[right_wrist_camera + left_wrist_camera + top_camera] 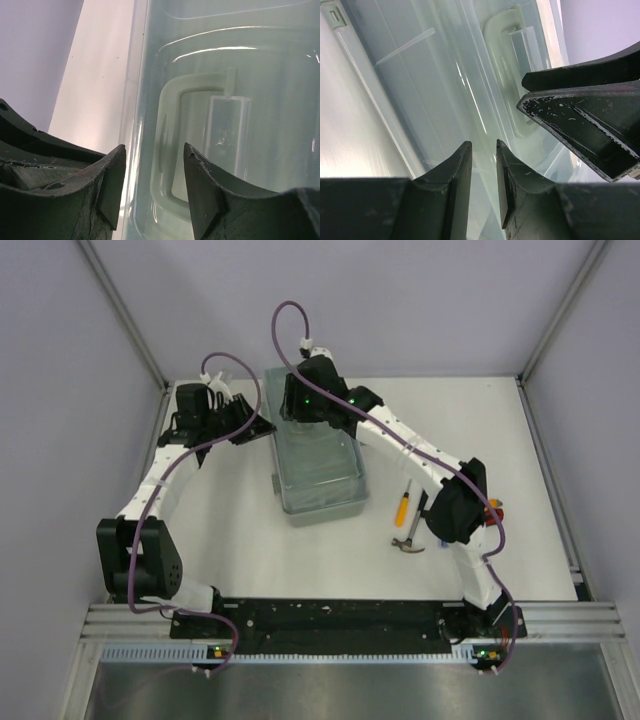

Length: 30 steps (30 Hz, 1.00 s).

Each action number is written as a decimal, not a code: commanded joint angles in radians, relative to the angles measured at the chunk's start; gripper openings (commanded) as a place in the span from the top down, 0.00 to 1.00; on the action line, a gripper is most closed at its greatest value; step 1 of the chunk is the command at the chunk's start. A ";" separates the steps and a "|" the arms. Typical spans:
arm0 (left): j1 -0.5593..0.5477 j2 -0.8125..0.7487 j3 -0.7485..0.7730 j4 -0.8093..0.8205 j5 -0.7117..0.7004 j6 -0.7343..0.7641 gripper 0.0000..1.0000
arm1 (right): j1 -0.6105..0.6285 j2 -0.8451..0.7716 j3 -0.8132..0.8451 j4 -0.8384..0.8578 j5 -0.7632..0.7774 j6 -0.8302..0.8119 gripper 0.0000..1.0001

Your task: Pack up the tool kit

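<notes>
The pale green toolbox [322, 480] stands mid-table with its clear lid down. Both grippers crowd its far left corner. My left gripper [258, 426] comes in from the left. In the left wrist view its jaws [483, 142] stand a narrow gap apart over the lid, and I see nothing gripped between them. My right gripper [293, 412] is open, its fingers [154, 146] astride the lid's rim beside the moulded handle [170, 150]. A yellow screwdriver [402, 506] and a small hammer [409, 541] lie right of the box. The other tools are mostly hidden behind the right arm.
The right gripper's finger [585, 120] lies close to the right of my left jaws. A red object [494, 510] shows behind the right arm's elbow. Metal frame posts and purple walls ring the table.
</notes>
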 commanded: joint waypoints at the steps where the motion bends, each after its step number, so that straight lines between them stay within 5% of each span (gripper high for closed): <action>1: -0.012 0.002 0.013 0.028 0.039 -0.007 0.70 | -0.010 0.013 0.008 -0.004 0.024 -0.003 0.51; 23: -0.015 0.049 0.024 0.025 0.014 -0.035 0.69 | -0.077 0.131 0.088 -0.003 -0.500 0.028 0.51; 30: -0.016 0.054 0.044 0.024 0.014 -0.046 0.70 | -0.117 0.094 0.042 0.139 -0.730 0.140 0.51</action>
